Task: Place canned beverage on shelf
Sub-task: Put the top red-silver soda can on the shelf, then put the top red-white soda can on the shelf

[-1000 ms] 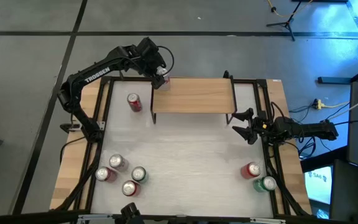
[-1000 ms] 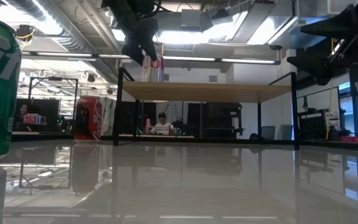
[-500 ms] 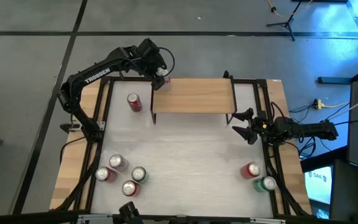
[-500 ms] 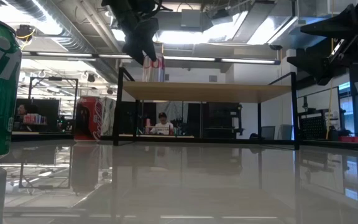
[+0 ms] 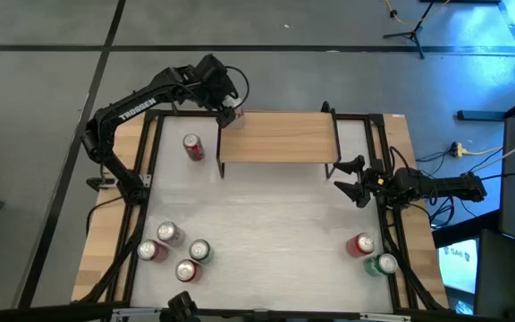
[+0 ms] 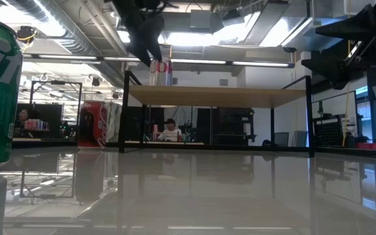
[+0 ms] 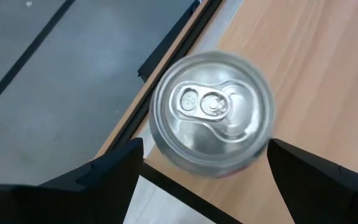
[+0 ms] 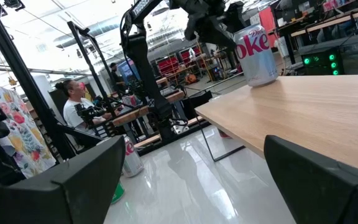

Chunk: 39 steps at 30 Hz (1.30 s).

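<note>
A silver can with red lettering (image 7: 211, 109) stands upright on its base at the far left corner of the wooden shelf (image 5: 280, 137); the low view shows the can (image 6: 162, 70) too. My left gripper (image 7: 204, 149) hovers over it, slanting down, open. One finger stands on either side of the can's top, and a gap shows at one side. My right gripper (image 5: 351, 179) waits open at the table's right edge, beside the shelf's right end.
A red can (image 5: 193, 147) stands on the table just left of the shelf. Several cans (image 5: 175, 250) cluster at the near left. A red can (image 5: 360, 244) and a green can (image 5: 384, 264) stand at the near right. The rest of the shelf top is bare.
My left gripper has turned a little above the can, so more of the can shows below it in the low view. The can has stayed standing on the shelf corner.
</note>
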{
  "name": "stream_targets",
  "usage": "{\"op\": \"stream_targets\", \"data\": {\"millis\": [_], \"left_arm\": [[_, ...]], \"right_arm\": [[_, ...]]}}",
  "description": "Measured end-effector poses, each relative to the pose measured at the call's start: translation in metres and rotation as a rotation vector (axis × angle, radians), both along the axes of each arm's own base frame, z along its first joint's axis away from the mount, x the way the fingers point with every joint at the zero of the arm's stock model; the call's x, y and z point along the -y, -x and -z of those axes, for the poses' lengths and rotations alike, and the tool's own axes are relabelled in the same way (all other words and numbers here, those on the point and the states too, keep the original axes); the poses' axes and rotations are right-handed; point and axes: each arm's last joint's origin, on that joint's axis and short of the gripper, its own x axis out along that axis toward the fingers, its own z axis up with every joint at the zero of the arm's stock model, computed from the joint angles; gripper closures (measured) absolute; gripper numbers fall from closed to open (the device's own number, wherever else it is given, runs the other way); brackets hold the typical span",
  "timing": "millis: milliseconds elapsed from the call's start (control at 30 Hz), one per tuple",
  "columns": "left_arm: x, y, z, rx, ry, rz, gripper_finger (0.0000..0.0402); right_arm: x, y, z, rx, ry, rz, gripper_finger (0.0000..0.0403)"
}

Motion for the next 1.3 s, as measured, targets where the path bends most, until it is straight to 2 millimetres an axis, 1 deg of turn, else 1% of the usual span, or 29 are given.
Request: {"op": "stream_targets", "data": {"millis": [167, 267, 467, 600, 767, 867, 967, 1133, 1300], "left_arm": [[0.013, 0.015, -0.021, 0.065, -0.031, -0.003, 0.007], [0.024, 0.025, -0.035, 0.116, -0.043, 0.005, 0.007], [0.05, 0.047, -0.056, 0.164, -0.055, 0.023, 0.007], [0.063, 0.062, -0.064, 0.174, -0.041, -0.003, 0.007], [0.073, 0.081, -0.065, 0.109, -0.01, -0.1, 0.007], [0.074, 0.086, -0.057, 0.026, 0.022, -0.171, 0.007], [0.07, 0.086, -0.038, -0.057, 0.055, -0.208, 0.007], [0.061, 0.086, 0.002, -0.175, 0.123, -0.246, 0.007], [0.055, 0.086, 0.044, -0.24, 0.203, -0.33, 0.007]], "right_arm": [[0.0, 0.0, 0.0, 0.001, 0.0, -0.002, 0.0022], [0.0, 0.0, 0.0, 0.001, 0.0, -0.003, 0.0022], [0.0, 0.0, 0.0, 0.001, 0.0, -0.005, 0.0022], [0.0, 0.0, 0.0, 0.002, 0.0, -0.006, 0.0022], [0.0, 0.0, -0.001, 0.015, -0.001, -0.006, 0.0022], [0.0, 0.0, -0.003, 0.032, -0.002, -0.012, 0.0022], [-0.001, 0.001, -0.005, 0.057, -0.001, -0.033, 0.0022], [-0.001, 0.001, -0.007, 0.079, 0.0, -0.049, 0.0022], [-0.001, 0.001, -0.008, 0.081, 0.0, -0.049, 0.0022]]}}
